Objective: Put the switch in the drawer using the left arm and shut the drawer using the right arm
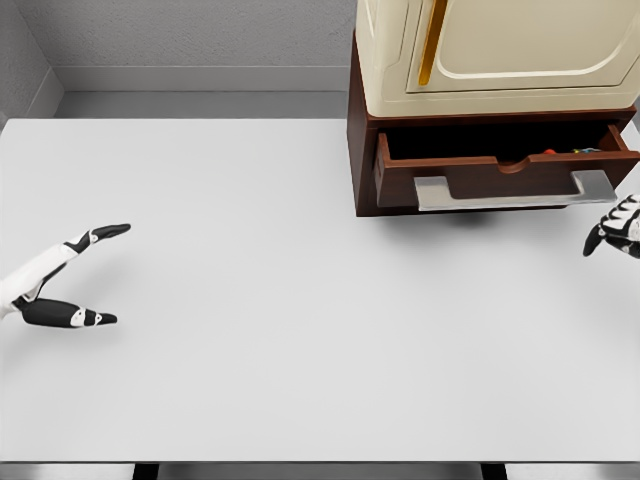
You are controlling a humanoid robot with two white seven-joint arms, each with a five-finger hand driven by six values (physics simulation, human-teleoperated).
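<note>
The drawer [500, 165] is shown open, just up and left of the right hand [615, 228], whose fingers are seen curled and empty. The switch [565, 151] is glimpsed inside. The left hand [75, 285], spread wide, is shown well apart.

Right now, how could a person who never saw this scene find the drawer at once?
Look at the far right of the white table, where a cream appliance sits on a dark brown cabinet. The drawer sticks out open from that cabinet's front. A flat silver handle sets it apart.
</note>
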